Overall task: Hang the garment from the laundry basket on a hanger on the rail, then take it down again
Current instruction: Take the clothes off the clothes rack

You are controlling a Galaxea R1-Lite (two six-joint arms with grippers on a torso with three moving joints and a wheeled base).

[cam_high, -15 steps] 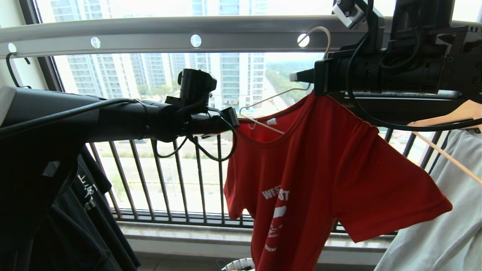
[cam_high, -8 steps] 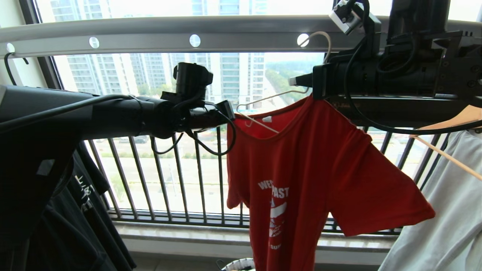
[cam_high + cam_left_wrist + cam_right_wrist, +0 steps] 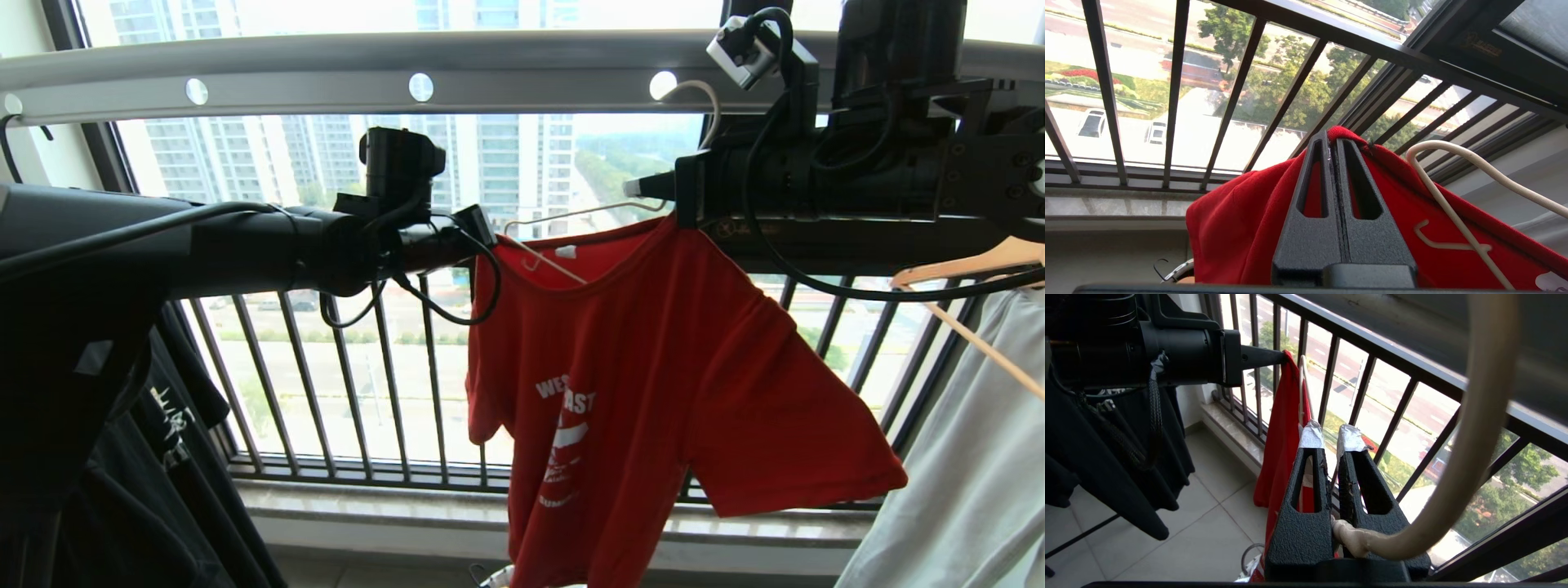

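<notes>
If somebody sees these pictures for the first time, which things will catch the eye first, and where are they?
The red short-sleeved T-shirt with white lettering dominates the middle, hanging before the dark barred window railing. The left tool is shut on its shoulder edge, and the right tool clamps the thin whitish wire hanger at its neck, just under the long pale grey holed rail.

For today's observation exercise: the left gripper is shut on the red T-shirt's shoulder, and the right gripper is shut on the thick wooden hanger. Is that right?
Not quite. The left gripper is shut on the red T-shirt, but the right gripper is shut on the thin whitish wire hanger, not the wooden one. The right wrist view shows its neck clamped between the fingers.
</notes>
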